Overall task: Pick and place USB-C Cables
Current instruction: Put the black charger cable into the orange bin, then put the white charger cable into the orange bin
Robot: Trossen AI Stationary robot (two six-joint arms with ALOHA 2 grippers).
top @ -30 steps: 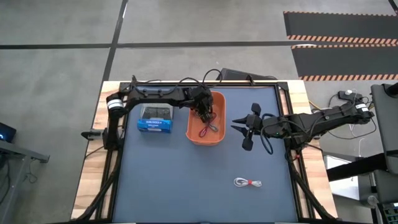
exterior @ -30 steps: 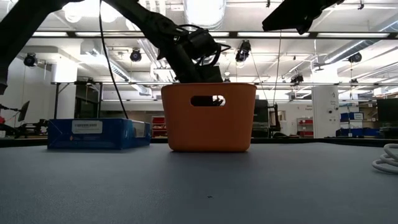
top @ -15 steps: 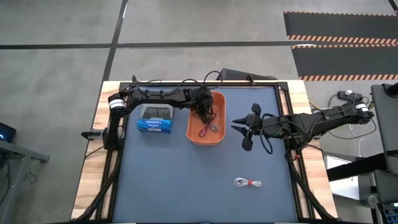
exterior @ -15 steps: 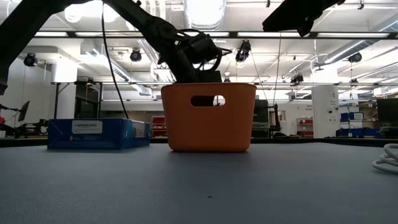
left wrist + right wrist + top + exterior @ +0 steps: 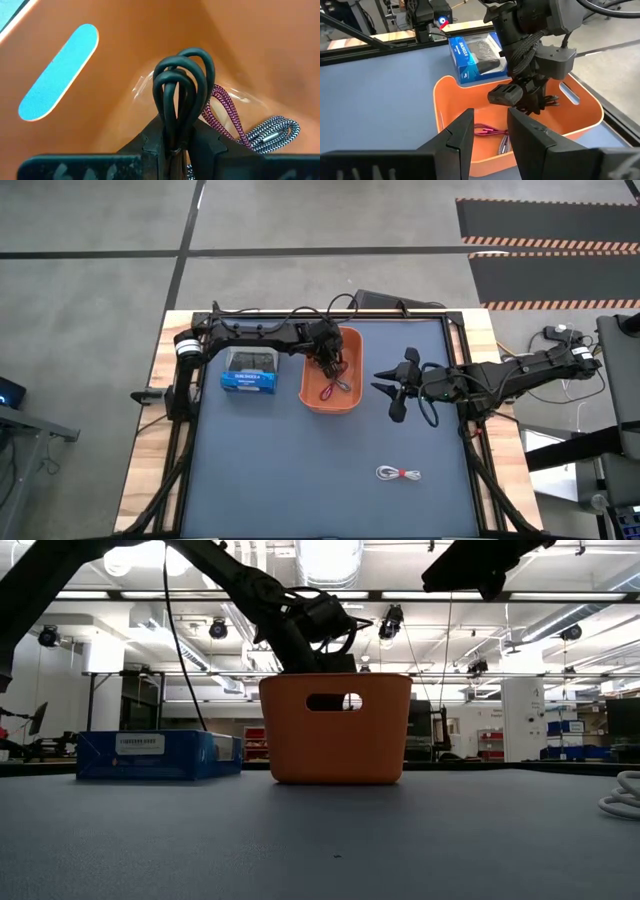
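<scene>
Black cable [image 5: 181,95] sits pinched in the left claw [image 5: 177,142] over the orange bin [image 5: 349,403].

A dark blue-grey table [image 5: 300,470] carries an orange bin [image 5: 350,403] near its far edge. Just left of the bin sits a blue retail box [image 5: 249,378]; toward the near right (well apart) lies a white cable [image 5: 398,474].

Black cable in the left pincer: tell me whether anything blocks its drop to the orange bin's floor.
Nothing visible blocks it. The left pincer grips the looped black rubber cable inside the orange plastic bin. Below lie only a braided red cable and a braided grey cable, resting on the floor.
</scene>
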